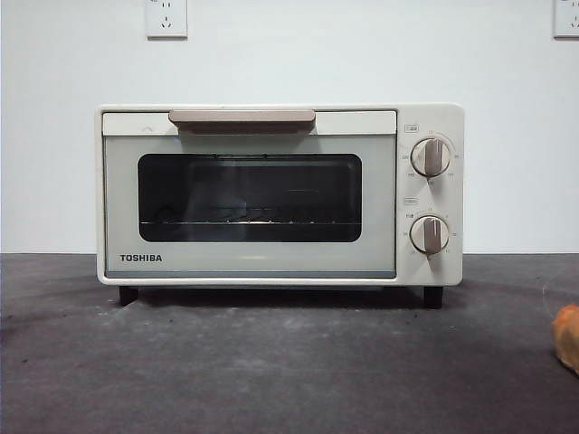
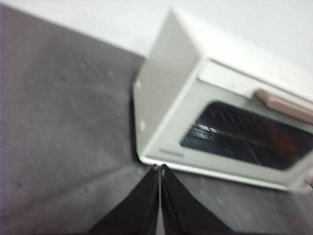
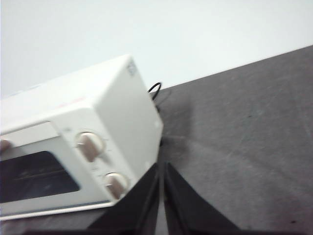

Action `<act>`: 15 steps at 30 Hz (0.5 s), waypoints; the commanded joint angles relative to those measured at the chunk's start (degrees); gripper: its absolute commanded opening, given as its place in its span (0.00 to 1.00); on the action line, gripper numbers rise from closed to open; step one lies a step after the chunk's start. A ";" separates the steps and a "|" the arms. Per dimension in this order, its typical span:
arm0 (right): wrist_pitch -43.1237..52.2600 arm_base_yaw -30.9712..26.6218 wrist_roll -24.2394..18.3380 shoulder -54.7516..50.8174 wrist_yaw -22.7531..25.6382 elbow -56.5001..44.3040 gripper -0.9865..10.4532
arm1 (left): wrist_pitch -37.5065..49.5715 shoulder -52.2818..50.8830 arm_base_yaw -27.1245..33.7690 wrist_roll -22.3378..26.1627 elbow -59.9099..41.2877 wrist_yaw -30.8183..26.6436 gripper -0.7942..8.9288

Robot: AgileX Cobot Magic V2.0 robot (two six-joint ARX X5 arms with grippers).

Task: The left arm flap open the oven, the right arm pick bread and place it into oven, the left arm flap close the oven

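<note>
Facing the oven (image 1: 271, 194), door closed, I am holding my left gripper (image 2: 160, 169) pressed together near its lower corner; right gripper (image 3: 162, 166) likewise pressed together. Bread (image 1: 567, 336) is lying off to the side. Handle (image 1: 242, 117) wants hooking from above, pulling evenly.

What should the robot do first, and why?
Probably the left pincer should reach up to the beige handle and pull the door down. The oven is shut, so the bread at the table's edge cannot go in yet. Both pincers are shut and holding nothing; the right pincer waits beside the oven's knob side.
</note>
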 commanded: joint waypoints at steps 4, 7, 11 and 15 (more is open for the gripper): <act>-7.78 0.48 0.70 6.58 -6.84 11.10 0.10 | -7.34 9.18 -1.25 3.87 11.80 5.60 0.09; -11.74 0.50 -0.59 10.16 -11.47 16.31 0.10 | -12.68 13.88 -2.12 7.48 18.84 7.32 0.09; -17.14 0.50 -2.69 14.88 -17.03 22.49 0.10 | -16.20 18.53 -4.24 8.37 26.23 9.31 0.09; -23.54 0.57 -7.61 19.65 -22.56 28.09 0.10 | -17.38 21.88 -7.67 9.07 31.17 13.31 0.09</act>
